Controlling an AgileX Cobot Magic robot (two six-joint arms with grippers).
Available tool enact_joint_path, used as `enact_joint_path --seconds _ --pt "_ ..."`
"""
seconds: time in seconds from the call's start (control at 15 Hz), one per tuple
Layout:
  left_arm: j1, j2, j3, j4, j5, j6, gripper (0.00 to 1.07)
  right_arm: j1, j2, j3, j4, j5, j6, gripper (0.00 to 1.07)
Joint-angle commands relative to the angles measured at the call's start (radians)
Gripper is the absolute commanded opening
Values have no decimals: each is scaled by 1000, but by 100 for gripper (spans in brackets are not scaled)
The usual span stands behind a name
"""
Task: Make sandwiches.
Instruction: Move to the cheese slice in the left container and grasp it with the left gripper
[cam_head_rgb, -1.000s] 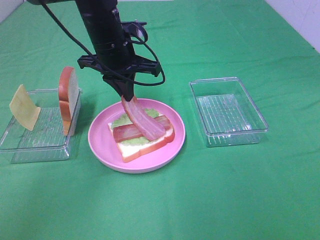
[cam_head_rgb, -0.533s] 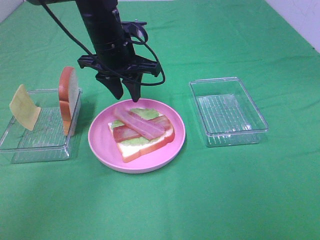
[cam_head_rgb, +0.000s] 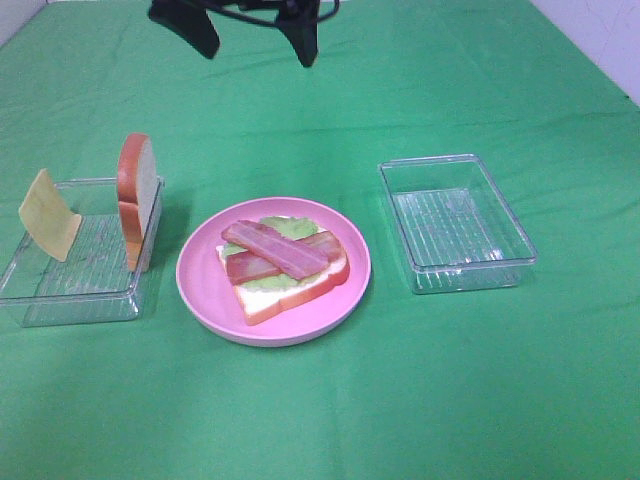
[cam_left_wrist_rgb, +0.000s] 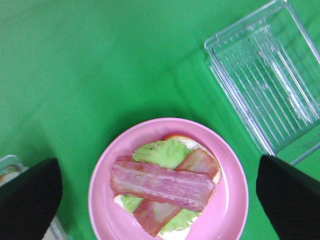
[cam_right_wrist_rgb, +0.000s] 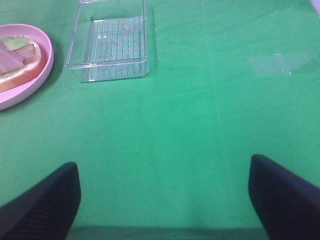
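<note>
Half-built sandwich sits on the pink plate, mid-table: bottom bread slice with orange-brown crust, lettuce on it, then two bacon strips crossed on top, upper one lying diagonal over the lower. Nothing gripping it. Stack looks flat and settled, crust edge well inside the plate rim. Left tray, just beside the plate, holds the remaining parts: cheese slice leaning against the far-left wall, top bread slice standing on edge at the wall nearest the plate. Right tray holds nothing I can see. Left gripper is high over the far edge of the table, jaws spread wide, empty; its wrist view looks straight down on the plate with a dark fingertip at each lower corner of the frame. Right gripper isn't in the overhead view; its wrist view shows both fingers wide apart over bare green cloth, nothing between them, plate edge and right tray ahead of it. My read: bacon step done, cheese is next, then the bread lid. Next move calls for the left arm to go to the left tray and take the cheese by its raised top edge, since it leans rather than lies flat. Thin slice, probably easy to slip or push over against the wall, so approach from above in line with the lean. Placement should cover the bacon cross without dragging the upper strip.
</note>
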Motion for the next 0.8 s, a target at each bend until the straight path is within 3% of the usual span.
enact_joint_path --seconds 0.07,0.53,0.8 --pt "49 -71 43 50 106 -26 101 -4 -32 -1 3 -2 6 87" --pt "396 -302 475 41 103 -17 96 -4 -32 -1 3 -2 6 87" --pt "483 -300 616 39 -26 13 96 -4 -32 -1 3 -2 6 87"
